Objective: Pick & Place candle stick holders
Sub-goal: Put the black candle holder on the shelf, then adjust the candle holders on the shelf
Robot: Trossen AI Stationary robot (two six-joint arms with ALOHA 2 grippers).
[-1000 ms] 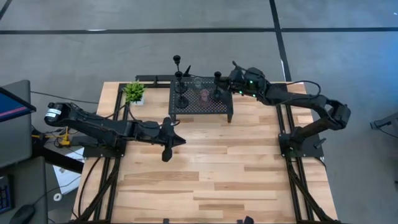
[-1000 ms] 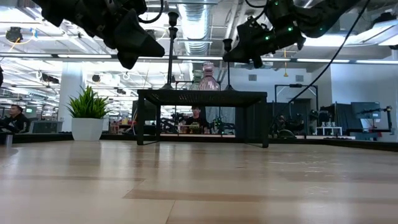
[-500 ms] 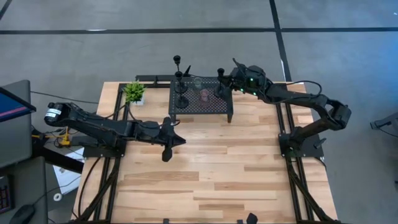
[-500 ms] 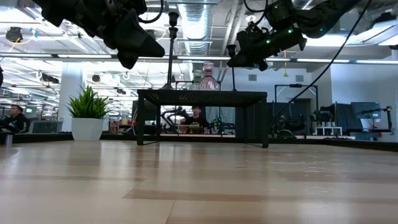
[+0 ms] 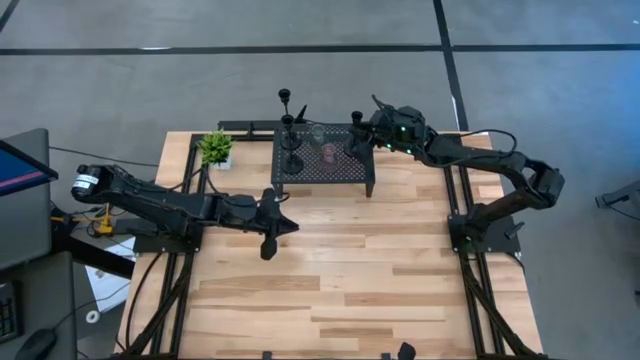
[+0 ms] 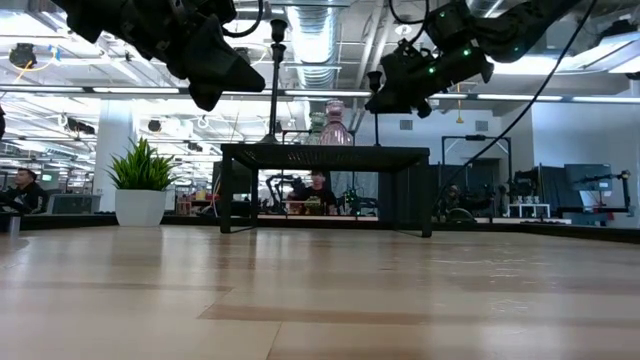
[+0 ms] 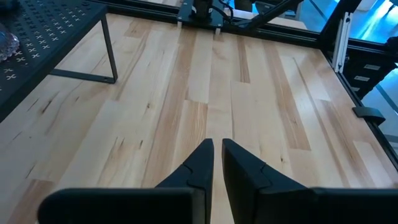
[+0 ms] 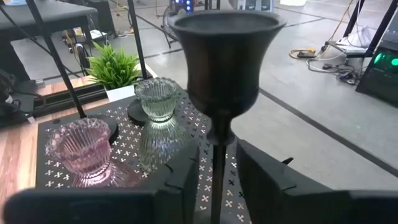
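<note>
Black metal stand (image 5: 322, 162) carries all five holders. The right gripper (image 8: 216, 171), jaws loosening, straddles the black holder (image 8: 222, 68) at its right edge. The left gripper (image 7: 215, 163) hangs nearly shut, empty, over the wooden tabletop (image 5: 350, 270).

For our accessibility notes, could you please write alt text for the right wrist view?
A black stemmed holder stands upright between the right gripper's parted fingers, over the perforated stand. Beyond it on the stand are a clear glass holder and a pink one, with a potted plant behind.

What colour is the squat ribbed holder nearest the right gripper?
Clear greenish-grey holder; the right wrist view shows it best.
</note>
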